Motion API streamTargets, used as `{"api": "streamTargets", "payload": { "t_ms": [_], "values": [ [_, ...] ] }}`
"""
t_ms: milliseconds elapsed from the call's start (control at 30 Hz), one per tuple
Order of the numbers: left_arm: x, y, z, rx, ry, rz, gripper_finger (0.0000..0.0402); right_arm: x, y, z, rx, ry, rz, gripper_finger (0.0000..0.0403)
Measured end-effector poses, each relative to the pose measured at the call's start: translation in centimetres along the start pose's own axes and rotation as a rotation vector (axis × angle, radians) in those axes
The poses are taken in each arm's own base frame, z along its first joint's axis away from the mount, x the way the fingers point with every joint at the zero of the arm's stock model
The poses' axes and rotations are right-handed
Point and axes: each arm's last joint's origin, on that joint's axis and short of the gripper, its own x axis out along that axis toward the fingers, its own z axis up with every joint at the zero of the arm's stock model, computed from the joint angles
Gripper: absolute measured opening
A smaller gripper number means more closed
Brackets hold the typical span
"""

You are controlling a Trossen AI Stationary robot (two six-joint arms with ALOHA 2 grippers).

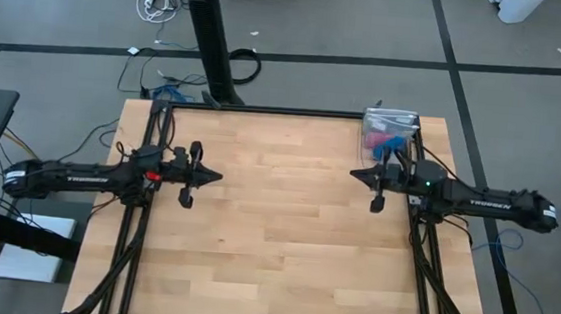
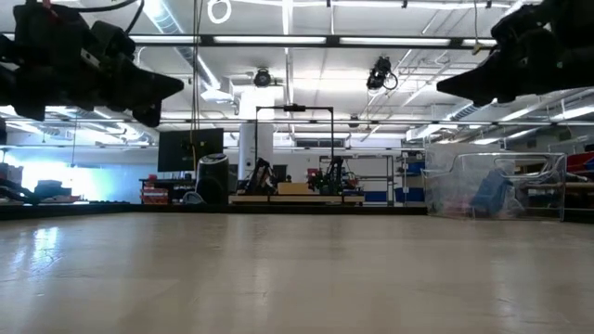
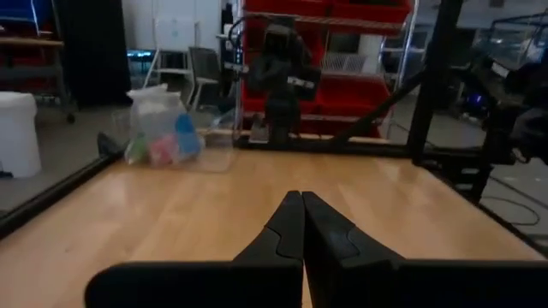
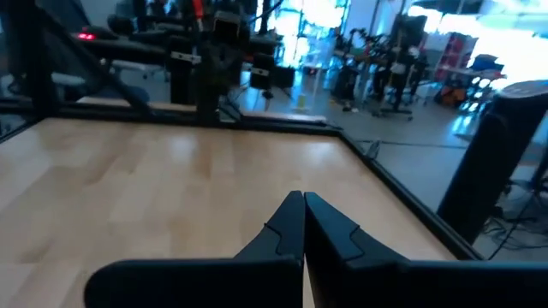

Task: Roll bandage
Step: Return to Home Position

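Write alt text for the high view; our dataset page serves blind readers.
Two arms reach inward over a wooden table, left gripper and right gripper both shut, holding nothing. At the table's far right corner a clear bin holds the blue bandage beside something pink.

Table (image 1: 273, 247): finished in pale wood, plank-patterned, black-edged.
Bin (image 1: 405, 117): transparent.
Bandage (image 1: 394, 144): bright blue.
Roll (image 1: 370, 141): pink.
Left arm (image 1: 68, 174): black, marked with white lettering and red.
Right arm (image 1: 482, 203): black, lit green.
Floor (image 1: 526, 96): grey, crossed by dark lines.

Bin (image 1: 392, 118) at the far right corner of the table (image 1: 274, 237), bandage (image 1: 395, 143) inside it; right arm (image 1: 488, 201) just before the bin, left arm (image 1: 69, 173) over the opposite side.
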Motion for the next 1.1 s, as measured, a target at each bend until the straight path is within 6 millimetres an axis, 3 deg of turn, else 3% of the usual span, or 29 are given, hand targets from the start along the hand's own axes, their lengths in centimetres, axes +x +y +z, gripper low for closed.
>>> {"api": "streamTargets", "payload": {
  "t_ms": [200,467,667,1100],
  "values": [
    [-0.8,0.0,-0.5,-0.017,0.062,0.101,0.0,-1.4,0.5,-0.5,0.001,-0.086,0.002,0.0],
    [-2.3,-0.2,-0.4,-0.02,0.056,0.181,0.0,-3.1,0.7,-1.2,0.024,-0.075,-0.039,0.0],
    [-3.5,-1.0,-0.3,-0.013,0.021,0.224,0.0,-3.1,1.1,-1.8,0.056,0.016,-0.041,0.0],
    [-3.4,-1.7,-0.2,0.084,0.014,0.343,0.0,-2.7,1.7,-2.4,0.04,-0.08,-0.048,0.0]
  ]
}}
